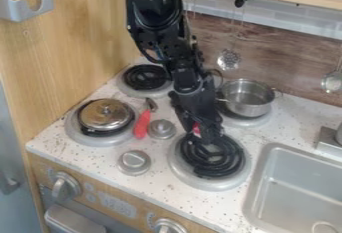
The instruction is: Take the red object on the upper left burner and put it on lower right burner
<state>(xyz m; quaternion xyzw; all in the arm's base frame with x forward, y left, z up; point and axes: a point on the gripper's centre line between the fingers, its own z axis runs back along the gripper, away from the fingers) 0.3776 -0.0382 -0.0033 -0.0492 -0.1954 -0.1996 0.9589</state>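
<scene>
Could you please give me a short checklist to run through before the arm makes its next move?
1. Gripper over the lower right burner: ok, near its rear edge.
2. Upper left burner with its coil uncovered: ok.
3. Red patch at the gripper, securely held: cannot tell.
4. Red-handled tool away from the lower right burner: ok, on the counter.
5. Pot not touching the arm: cannot tell, they look close.

Toy kitchen: stove burners (212, 156), steel pot (248, 98), sink (294, 189), hanging utensils (228, 60).
</scene>
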